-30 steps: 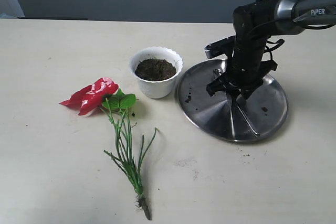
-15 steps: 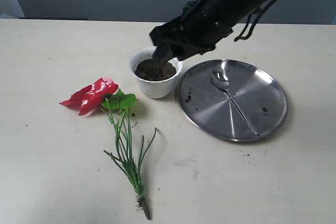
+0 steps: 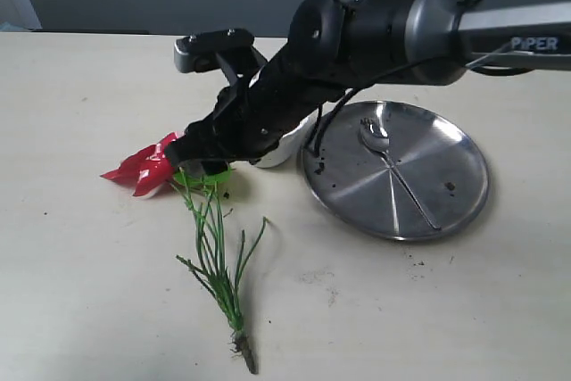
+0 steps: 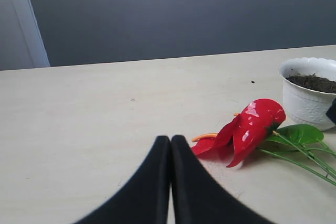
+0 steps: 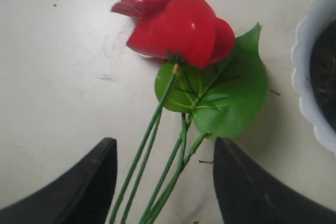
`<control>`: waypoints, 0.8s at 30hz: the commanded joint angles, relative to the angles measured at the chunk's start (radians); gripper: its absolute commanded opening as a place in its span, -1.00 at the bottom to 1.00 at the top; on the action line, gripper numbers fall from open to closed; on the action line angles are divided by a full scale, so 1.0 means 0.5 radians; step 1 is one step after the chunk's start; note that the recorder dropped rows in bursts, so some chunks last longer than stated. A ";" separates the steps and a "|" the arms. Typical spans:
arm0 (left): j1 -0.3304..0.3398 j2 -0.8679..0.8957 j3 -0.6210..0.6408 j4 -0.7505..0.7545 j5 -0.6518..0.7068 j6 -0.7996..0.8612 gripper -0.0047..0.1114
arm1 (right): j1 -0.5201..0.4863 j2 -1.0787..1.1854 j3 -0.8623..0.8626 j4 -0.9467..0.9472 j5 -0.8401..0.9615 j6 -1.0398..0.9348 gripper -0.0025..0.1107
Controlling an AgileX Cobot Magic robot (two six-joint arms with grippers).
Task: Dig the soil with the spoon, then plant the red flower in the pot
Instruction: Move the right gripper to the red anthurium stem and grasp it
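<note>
My right gripper [image 5: 163,182] hung over the red flower [image 3: 147,165], jaws spread wide with the green stems [image 5: 157,171] running between them; only my right wrist view showed that gap. In the exterior view my right arm [image 3: 357,37] reached across from the right and hid most of the white pot [image 3: 287,144]. The left wrist view showed the pot's soil [image 4: 315,82]. Flower lay flat on the table [image 3: 89,247]: glossy red blooms, green leaf [image 5: 226,93], brown root end [image 3: 245,354]. Spoon [image 3: 393,162] lay on the steel plate [image 3: 446,211]. My left gripper [image 4: 169,145] was pressed closed, empty, high above the table.
</note>
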 commanded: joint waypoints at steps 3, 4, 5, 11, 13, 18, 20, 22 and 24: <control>-0.006 -0.011 -0.004 0.000 0.000 -0.008 -0.91 | 0.004 0.159 0.010 -0.002 -0.070 0.012 -0.02; -0.006 -0.011 -0.004 0.000 0.000 -0.008 -0.91 | 0.004 0.183 0.010 0.001 -0.079 0.012 -0.02; -0.006 -0.011 -0.004 0.000 0.000 -0.008 -0.91 | 0.004 0.199 0.010 0.006 -0.084 0.012 -0.02; -0.006 -0.011 -0.004 0.000 0.000 -0.008 -0.91 | 0.004 0.284 0.010 0.027 -0.096 0.012 -0.02; -0.006 -0.011 -0.004 0.000 0.000 -0.008 -0.91 | 0.004 0.305 0.010 0.038 -0.105 0.012 -0.02; -0.006 -0.011 -0.004 0.000 0.000 -0.008 -0.91 | 0.004 0.357 0.010 0.060 -0.113 0.012 -0.02; -0.006 -0.011 -0.004 0.000 0.000 -0.008 -0.91 | 0.004 0.368 0.010 0.067 -0.105 0.012 -0.07; -0.006 -0.011 -0.004 0.000 0.000 -0.008 -0.91 | 0.004 0.368 0.010 0.086 -0.105 0.008 -0.23; -0.006 -0.011 -0.004 0.000 0.000 -0.008 -0.91 | 0.004 0.368 0.010 0.099 -0.105 0.008 -0.52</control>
